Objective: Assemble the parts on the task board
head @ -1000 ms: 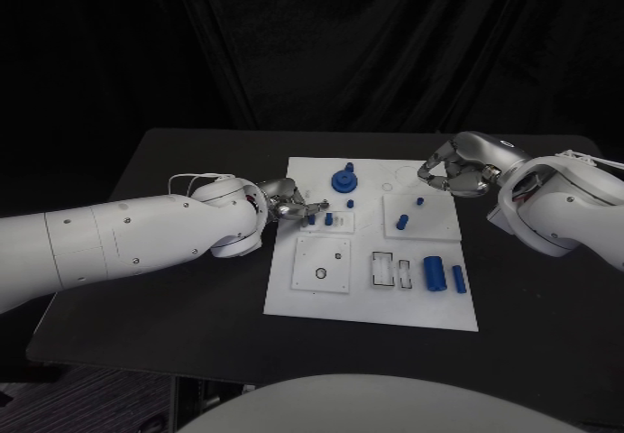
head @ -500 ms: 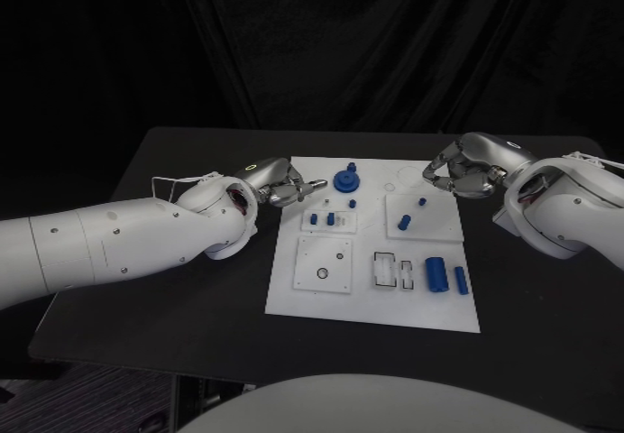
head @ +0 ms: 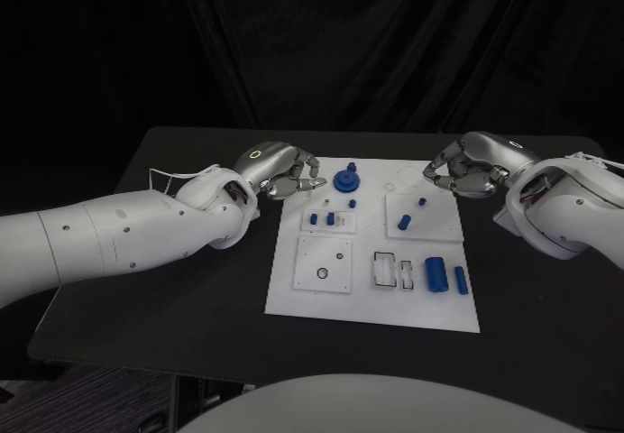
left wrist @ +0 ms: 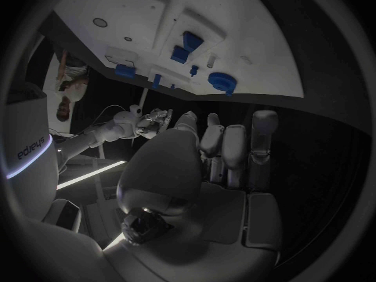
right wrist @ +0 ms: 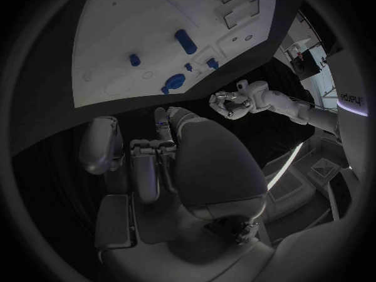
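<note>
The white task board [head: 371,302] lies mid-table. A round blue part with a stem [head: 346,179] stands at its far end. Small blue pegs [head: 323,218] sit in a raised plate, and two more parts [head: 403,220] are on the plate to the right. Two blue cylinders [head: 446,276] lie at the near right. My left hand [head: 289,173] hovers at the board's far left edge, fingers curled in, nothing seen in them [left wrist: 227,147]. My right hand [head: 462,173] hangs over the far right corner, fingers curled [right wrist: 156,150]; nothing is seen at the fingertips.
Rectangular slots [head: 390,269] and a plate with round holes [head: 323,263] take up the board's near half. Black table [head: 169,298] surrounds the board on every side. My left forearm [head: 117,239] lies across the table's left part.
My left hand has drawn back from the small peg plate toward the board's far left edge and opened a little. The right hand has hardly moved.
</note>
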